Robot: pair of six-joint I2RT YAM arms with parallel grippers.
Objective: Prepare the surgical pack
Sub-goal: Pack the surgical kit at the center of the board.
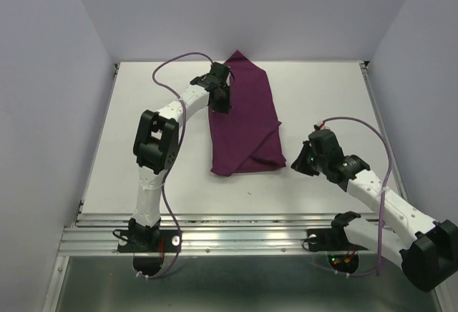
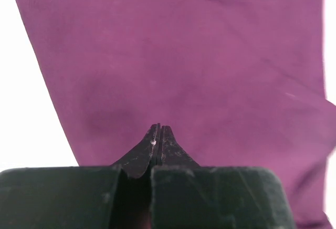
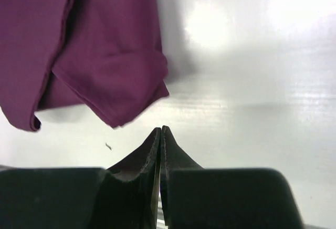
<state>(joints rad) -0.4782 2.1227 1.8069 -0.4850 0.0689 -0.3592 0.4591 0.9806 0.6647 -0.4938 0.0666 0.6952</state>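
Observation:
The dark purple cloth (image 1: 243, 115) of the surgical pack lies folded in a long strip on the white table, running from the back toward the middle. My left gripper (image 1: 220, 101) is shut and hovers over the cloth's upper left edge; in the left wrist view its closed tips (image 2: 158, 128) point at the purple fabric (image 2: 184, 55) with nothing between them. My right gripper (image 1: 299, 162) is shut, just right of the cloth's near right corner. In the right wrist view its tips (image 3: 160, 129) rest over bare table, a little short of the folded corner (image 3: 113, 76).
The white table (image 1: 322, 104) is walled in by pale panels on the left, back and right. A metal rail (image 1: 215, 237) runs along the near edge by the arm bases. A tiny dark speck (image 3: 108, 146) lies near the cloth corner.

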